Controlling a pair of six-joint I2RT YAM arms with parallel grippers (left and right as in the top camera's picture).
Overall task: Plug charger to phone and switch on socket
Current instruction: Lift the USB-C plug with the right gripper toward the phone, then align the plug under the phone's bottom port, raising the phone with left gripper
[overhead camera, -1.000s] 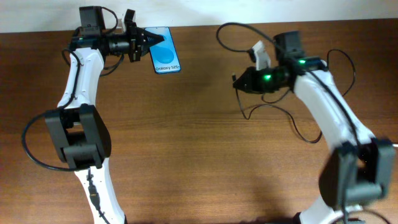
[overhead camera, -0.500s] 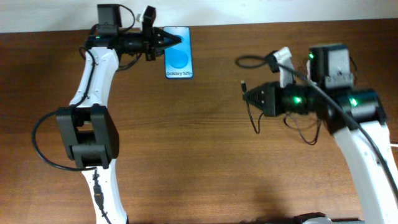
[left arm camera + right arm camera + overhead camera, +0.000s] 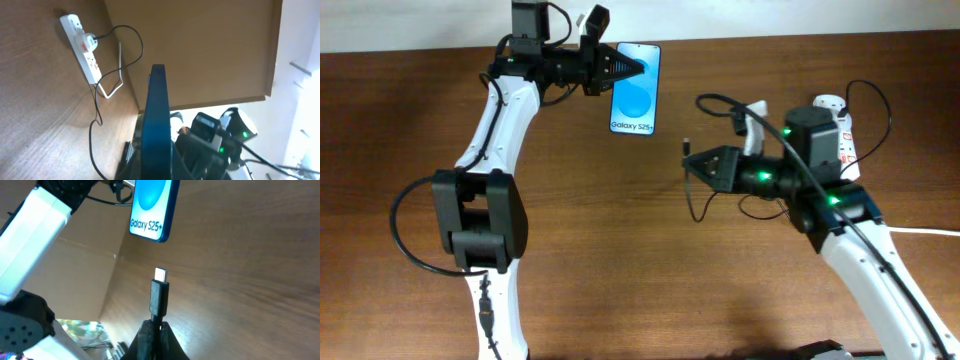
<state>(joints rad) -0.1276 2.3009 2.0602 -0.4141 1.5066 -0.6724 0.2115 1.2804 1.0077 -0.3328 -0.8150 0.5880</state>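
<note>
We see the left tool point(image 3: 632, 68) clamped onto one long edge of the phone point(image 3: 634, 95) at the far side of the tabletop point(image 3: 570, 250), screen up and glowing blue, the "Galaxy" text at the end nearer us. From the left wrist the phone point(image 3: 156, 125) shows edge-on, running straight out of the grip; it hangs well above the wood. Over on the right, the right tool point(image 3: 690, 165) is closed narrow on the charger point(image 3: 687, 146) just behind its plug. In the right wrist view that plug point(image 3: 160, 275) sticks up from the pinched fingers point(image 3: 159, 330), aimed toward the phone's point(image 3: 150, 210) bottom edge with bare wood between them. The socket point(image 3: 832, 102) lies at the far right, partly hidden behind the right arm, a round plug seated in it and its thick white cord point(image 3: 120, 65) bending away.
</note>
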